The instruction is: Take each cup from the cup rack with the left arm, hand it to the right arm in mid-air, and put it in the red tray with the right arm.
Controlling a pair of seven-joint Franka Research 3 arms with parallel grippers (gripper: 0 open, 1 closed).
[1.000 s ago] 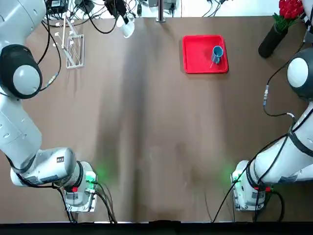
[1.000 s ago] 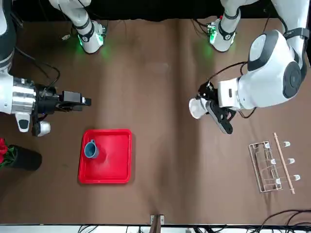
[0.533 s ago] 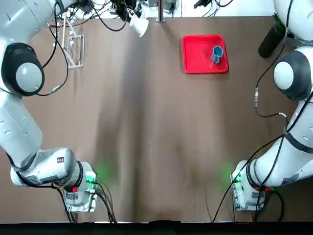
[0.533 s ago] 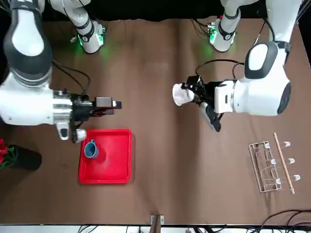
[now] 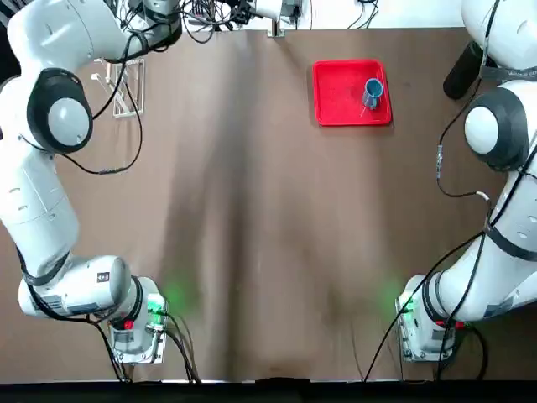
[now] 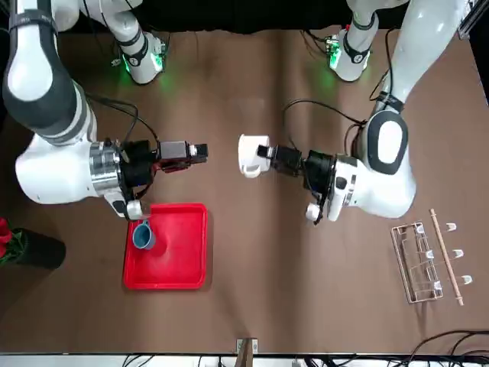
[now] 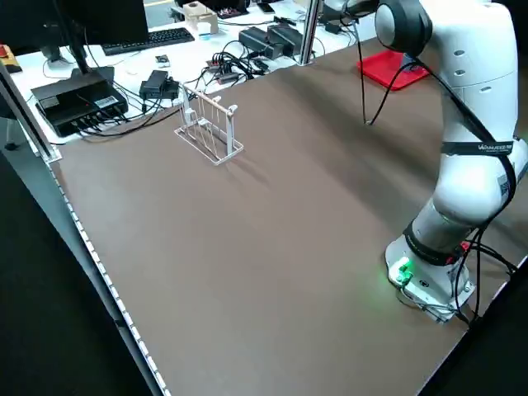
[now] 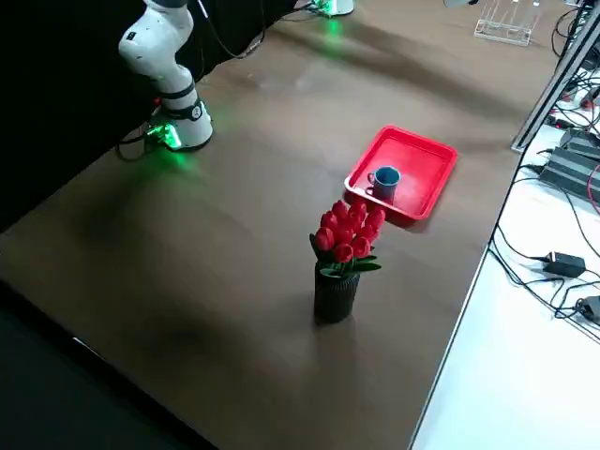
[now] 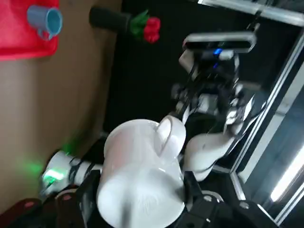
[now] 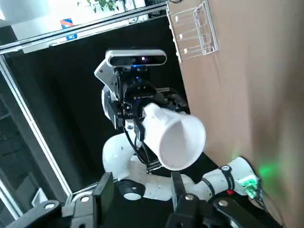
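Note:
In mid-air over the table, my left gripper (image 6: 267,153) is shut on a white cup (image 6: 250,155), held sideways with its mouth toward the right arm. My right gripper (image 6: 202,151) is open a short way off and level with the cup, not touching it. In the right wrist view the white cup (image 10: 174,136) hangs beyond the spread fingers (image 10: 104,189). The left wrist view shows the white cup (image 9: 141,176) clamped between its fingers. A light blue cup (image 6: 142,235) stands in the red tray (image 6: 179,256). The cup rack (image 6: 425,262) has bare pegs.
A black vase of red flowers (image 8: 339,267) stands near the red tray (image 8: 419,161), on the right arm's side. Cables and electronics (image 7: 165,78) lie beyond the table's far edge behind the cup rack (image 7: 211,129). Both arm bases (image 5: 138,323) sit at the near edge.
The left gripper has carried the white cup toward the table's middle. The right gripper has swung in to meet it, and the two now face each other closely.

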